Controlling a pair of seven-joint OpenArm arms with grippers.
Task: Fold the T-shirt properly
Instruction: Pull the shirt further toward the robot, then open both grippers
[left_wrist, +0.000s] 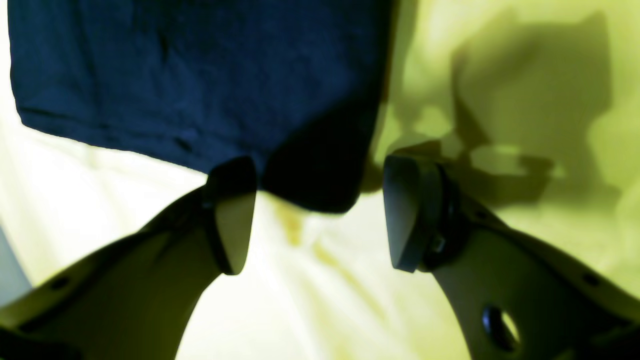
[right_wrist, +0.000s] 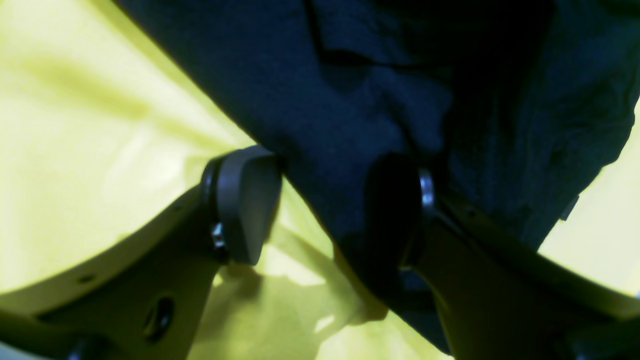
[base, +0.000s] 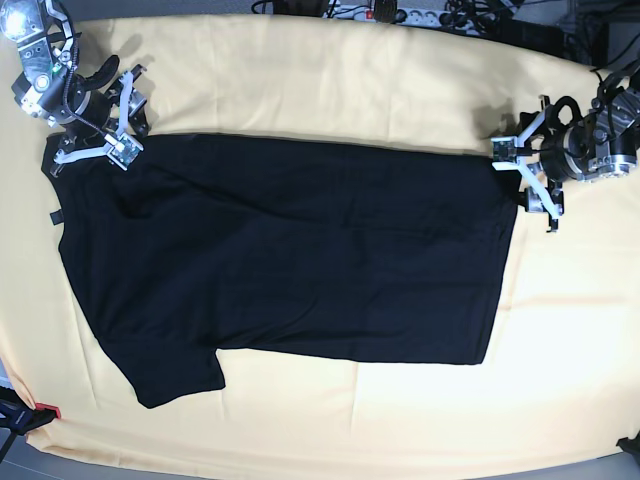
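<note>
We see the T-shirt (base: 290, 260) lying flat, plain side up, across the middle of the tabletop (base: 350, 90), which is covered by a pale yellow cloth (base: 330, 430). Its long axis runs left to right, and one sleeve juts toward the near left.

Our right claw (base: 97, 140) sits at the shirt's far left corner. In the right wrist view its fingers are spread, with a dark fold of fabric running between them; nothing is pinched yet. Our left claw (base: 528, 175) is at the far right corner, also spread. In the left wrist view the fabric corner lies just ahead of the gap between the fingers, apart from both pads.

We judge the shirt light, soft and limp: it will sag and crease wherever it is unsupported, and a thin cotton edge could slip from a shallow pinch. We would therefore take hold at the two far corners, gripping well in past the hem, so the far edge lifts evenly and carries over toward the near side.
</note>
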